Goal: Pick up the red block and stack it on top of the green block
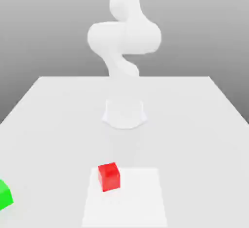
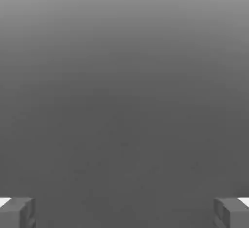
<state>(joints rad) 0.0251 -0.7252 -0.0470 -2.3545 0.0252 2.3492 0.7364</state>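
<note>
Exterior view: the red block (image 1: 109, 176) sits on the white surface (image 1: 204, 125) near the front, on a slightly brighter square patch (image 1: 141, 198), at about six o'clock from the arm's round base (image 1: 124, 114) and well apart from it. The green block (image 1: 5, 195) lies far out at about eight o'clock from the red one, cut off by the exterior view's left edge, so its full shape is hard to judge. The white arm (image 1: 124, 35) rises above the base. In the hand view the tool (image 2: 124, 212) is spread wide, its two grey fingertips (image 2: 17, 212) standing far apart with nothing between them, against a plain grey background.
</note>
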